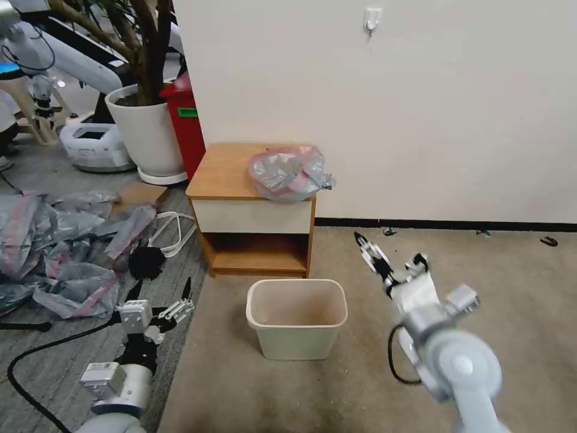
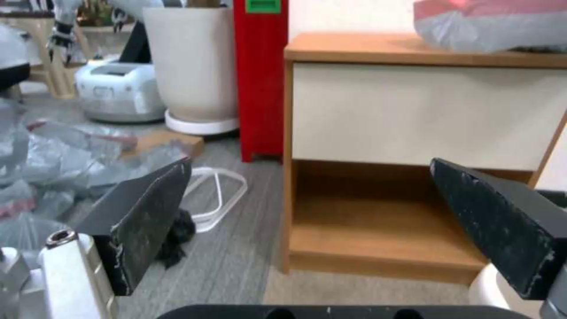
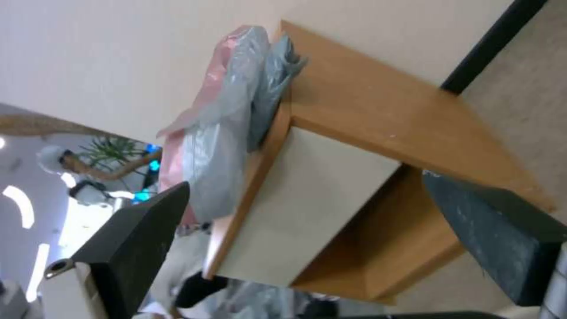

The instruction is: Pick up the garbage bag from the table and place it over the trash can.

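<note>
The garbage bag point(image 1: 290, 173) lies crumpled on the bench point(image 1: 225, 171), centre frame — the trash can point(image 1: 297, 317) stands below it. Right end effector point(image 1: 365, 245) and left end effector point(image 1: 161, 291) hover high, fingers apart.

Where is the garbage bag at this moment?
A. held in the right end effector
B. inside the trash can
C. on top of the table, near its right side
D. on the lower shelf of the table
C: the garbage bag lies crumpled on the table top, free of both end effectors.
</note>
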